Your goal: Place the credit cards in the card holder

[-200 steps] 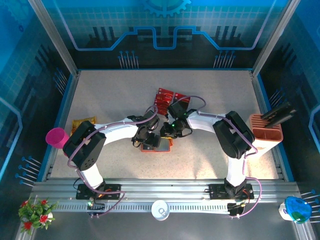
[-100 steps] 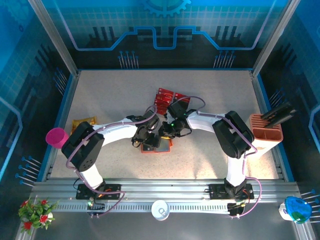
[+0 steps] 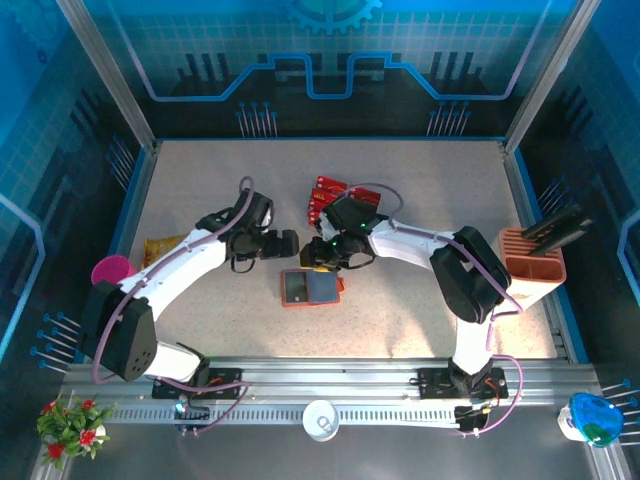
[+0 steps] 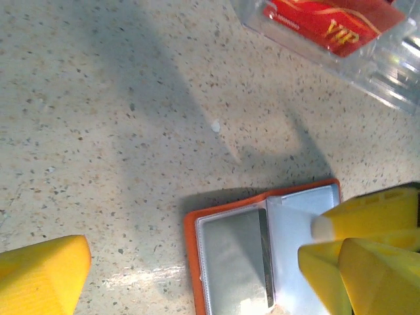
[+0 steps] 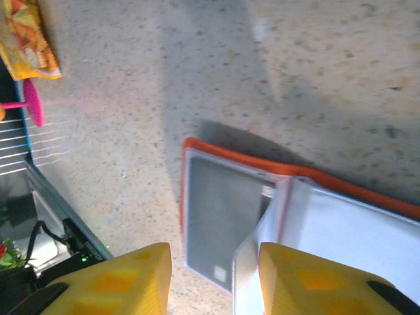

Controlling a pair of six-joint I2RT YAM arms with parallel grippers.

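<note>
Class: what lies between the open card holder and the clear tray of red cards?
Bare, shadowed table in the left wrist view, from card holder to clear tray; in the top view the right gripper hangs above that stretch.

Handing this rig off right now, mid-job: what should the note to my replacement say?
Left pincer: open, empty, beside the card holder's far left corner.
Right pincer: partly open, empty, low over the card holder, a pocket leaf beside one finger.
Card holder lies open on the table; red credit cards sit in the clear tray behind it.
Done: holder opened. Cards inside: cannot tell.
Left: move tray cards into the pockets.
</note>
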